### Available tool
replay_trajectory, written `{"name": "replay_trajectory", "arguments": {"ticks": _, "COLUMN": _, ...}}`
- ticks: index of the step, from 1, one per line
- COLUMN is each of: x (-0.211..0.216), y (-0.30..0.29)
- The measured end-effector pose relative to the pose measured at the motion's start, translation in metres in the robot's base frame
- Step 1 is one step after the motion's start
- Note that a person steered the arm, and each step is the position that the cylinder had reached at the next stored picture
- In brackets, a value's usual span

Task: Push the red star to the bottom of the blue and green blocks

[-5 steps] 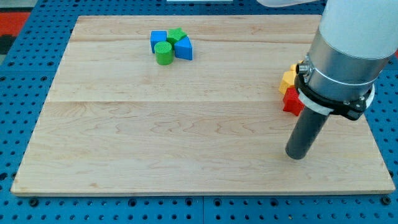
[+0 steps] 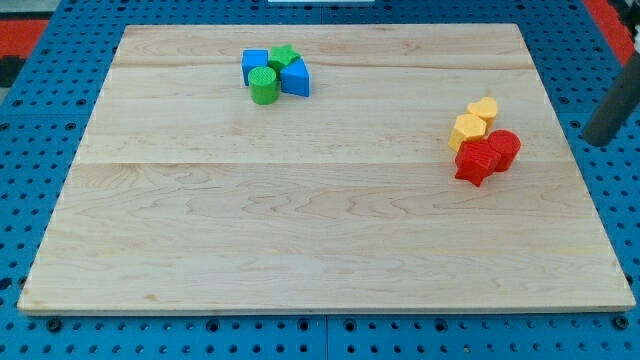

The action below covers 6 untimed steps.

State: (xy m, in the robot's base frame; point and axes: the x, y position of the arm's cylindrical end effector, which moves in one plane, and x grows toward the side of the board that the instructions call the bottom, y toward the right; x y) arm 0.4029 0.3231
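Note:
The red star (image 2: 475, 164) lies on the wooden board (image 2: 300, 230) at the view's right, touching a red cylinder (image 2: 504, 148). A cluster of a blue cube (image 2: 254, 62), a green star (image 2: 286, 56), a blue wedge-like block (image 2: 296, 79) and a green cylinder (image 2: 264, 88) sits near the view's top left. My tip (image 2: 598, 139) shows at the view's right edge, to the right of the red blocks and apart from them, past the board's right border.
A yellow heart (image 2: 484, 108) and another yellow block (image 2: 466, 131) sit just above the red star, touching it. A blue pegboard (image 2: 40, 200) surrounds the wooden board.
My rod has moved from below the red star, off to the view's right edge. The arm body has left the view, uncovering the red cylinder and yellow blocks. No block has moved.

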Motion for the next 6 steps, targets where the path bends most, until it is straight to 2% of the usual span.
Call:
{"name": "replay_trajectory", "arguments": {"ticks": 2, "x": -0.027, "y": -0.011}}
{"name": "replay_trajectory", "arguments": {"ticks": 3, "x": 0.004, "y": -0.018}}
{"name": "replay_trajectory", "arguments": {"ticks": 5, "x": 0.065, "y": -0.160}}
{"name": "replay_trajectory", "arguments": {"ticks": 6, "x": 0.073, "y": -0.245}}
